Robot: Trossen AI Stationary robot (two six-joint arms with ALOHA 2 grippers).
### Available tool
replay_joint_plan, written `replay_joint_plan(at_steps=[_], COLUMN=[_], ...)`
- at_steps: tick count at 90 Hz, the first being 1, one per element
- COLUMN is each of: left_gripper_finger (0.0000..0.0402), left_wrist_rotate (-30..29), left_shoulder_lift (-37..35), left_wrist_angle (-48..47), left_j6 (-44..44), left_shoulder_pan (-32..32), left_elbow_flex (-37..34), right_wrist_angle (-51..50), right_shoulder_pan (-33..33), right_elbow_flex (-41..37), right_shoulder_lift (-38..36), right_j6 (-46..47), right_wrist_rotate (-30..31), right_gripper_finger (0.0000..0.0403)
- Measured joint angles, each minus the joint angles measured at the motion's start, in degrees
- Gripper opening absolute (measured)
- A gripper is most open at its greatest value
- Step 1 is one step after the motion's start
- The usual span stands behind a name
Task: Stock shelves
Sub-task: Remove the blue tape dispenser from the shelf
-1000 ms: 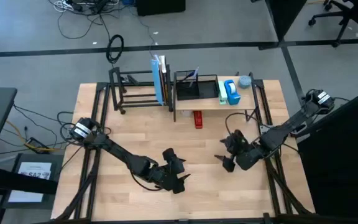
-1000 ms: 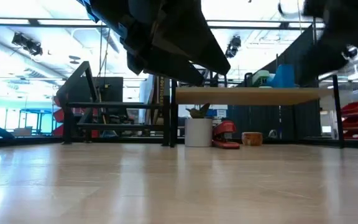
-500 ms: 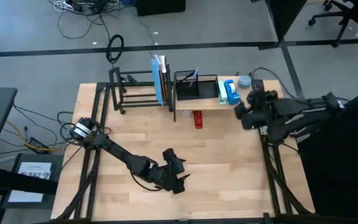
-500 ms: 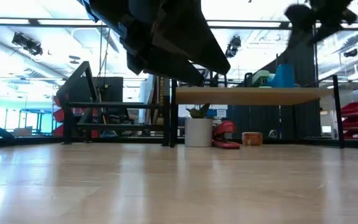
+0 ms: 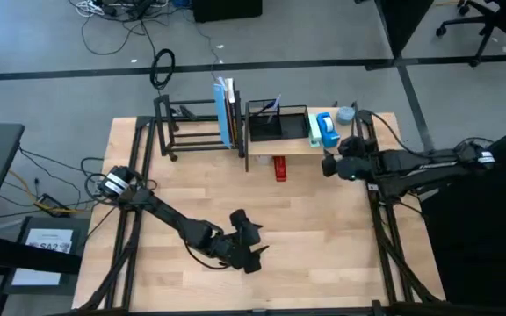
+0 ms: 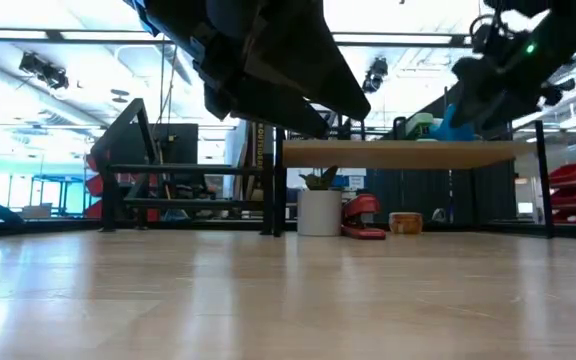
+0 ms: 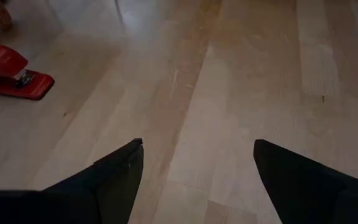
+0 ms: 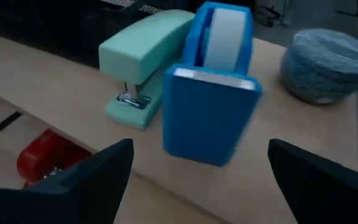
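Note:
The shelves stand along the far edge: a black tube-frame rack (image 5: 191, 132) holding upright books (image 5: 225, 112), and a wood plank top (image 5: 297, 145) on black legs. On the plank sit a mint stapler (image 8: 145, 59), a blue tape dispenser (image 8: 210, 93) and a grey round thing (image 8: 322, 65). My right gripper (image 5: 330, 162) hovers open just in front of the tape dispenser, at shelf height (image 6: 498, 70). A red stapler (image 5: 279, 167) lies on the table under the plank's front edge. My left gripper (image 5: 260, 243) hangs open above the table's near middle.
A black mesh organizer (image 5: 278, 123) sits on the plank beside the mint stapler. Under the plank stand a white pot (image 6: 318, 210) and a small brown basket (image 6: 405, 222). Bare wooden tabletop (image 5: 323, 237) stretches between the two arms.
My right gripper has risen from low over the table's right middle and gone toward the far edge. It now faces the blue tape dispenser on the wood plank top. My left arm has kept still.

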Motion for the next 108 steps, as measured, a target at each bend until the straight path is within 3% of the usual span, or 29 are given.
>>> replay_joint_plan(at_steps=[25, 39, 53, 70, 77, 93, 108], left_gripper_finger=[0.0284, 0.0284, 0.0284, 0.0284, 0.0284, 0.0284, 0.0284], left_wrist_rotate=[0.0, 0.0, 0.0, 0.0, 0.0, 0.0, 0.0], left_shoulder_lift=[0.0, 0.0, 0.0, 0.0, 0.0, 0.0, 0.0], left_wrist_angle=[0.0, 0.0, 0.0, 0.0, 0.0, 0.0, 0.0], left_j6=[0.0, -0.1, -0.1, -0.1, -0.1, -0.1, -0.1], left_shoulder_pan=[0.0, 0.0, 0.0, 0.0, 0.0, 0.0, 0.0], left_elbow_flex=[0.0, 0.0, 0.0, 0.0, 0.0, 0.0, 0.0], right_wrist_angle=[8.6, 11.3, 12.1, 12.0, 11.7, 5.6, -7.3], right_shoulder_pan=[-6.7, -10.5, -13.0, -14.3, -14.3, -13.3, -8.4], right_elbow_flex=[-1.2, -1.2, -1.2, -1.2, -1.2, 1.9, 9.9], right_shoulder_lift=[1.1, 1.1, 1.1, 1.1, 0.8, -0.6, -1.2], right_j6=[-7.1, -10.6, -11.9, -11.5, -11.5, -11.1, -5.6], right_wrist_rotate=[0.4, -2.9, -5.3, -6.5, -6.5, -6.7, -6.3], right_gripper_finger=[0.0344, 0.0335, 0.0282, 0.0177, 0.0174, 0.0174, 0.0174])
